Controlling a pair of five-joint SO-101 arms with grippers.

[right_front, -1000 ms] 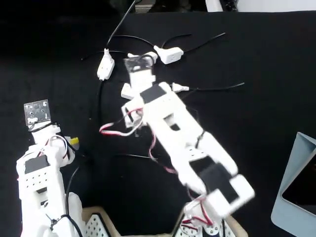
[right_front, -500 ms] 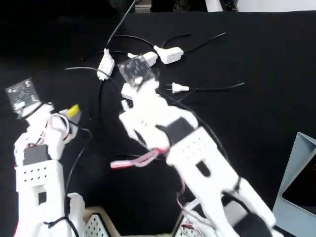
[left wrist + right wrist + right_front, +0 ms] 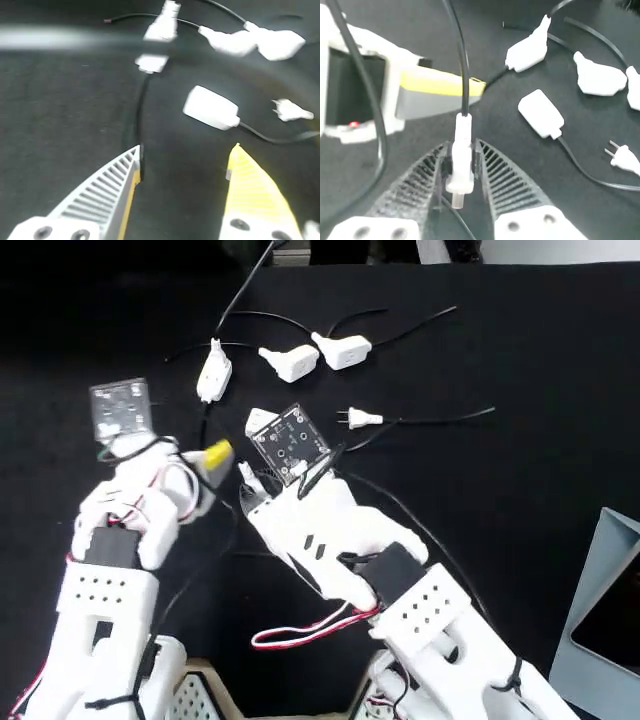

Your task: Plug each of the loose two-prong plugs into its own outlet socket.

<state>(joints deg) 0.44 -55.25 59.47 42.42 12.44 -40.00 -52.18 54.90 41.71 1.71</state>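
**Figure: insertion step, plug in hand.** The held plug (image 3: 460,167) is white, and its black cord (image 3: 462,75) leaves from the far end. It stands pinched between the fingers of the right end effector (image 3: 461,149), apparently clear of the black table (image 3: 520,360) and near its middle. Because the cord end points away from the wrist, the prong end probably faces the palm; the prongs themselves cannot be made out.

The left end effector (image 3: 186,149) hangs just beside the plug with its fingers spread and nothing between them. Its yellow finger (image 3: 440,87) is close to the cord. The nearest socket (image 3: 262,422), a flat white block, lies just beyond the right wrist. Another socket (image 3: 290,362) lies farther back among the cords, and a second loose plug (image 3: 360,419) rests apart from both.

**Suggested technique.**
- Before approaching, the prongs should be confirmed to face the socket. If they face the palm, a transfer to the spread left end effector or a regrasp seems necessary.
- The nearest socket is light and unanchored, so the free end effector would best brace it.
- The prongs should then be aligned square to the slots and pushed straight in, with the cord kept slack and out from between the fingers.
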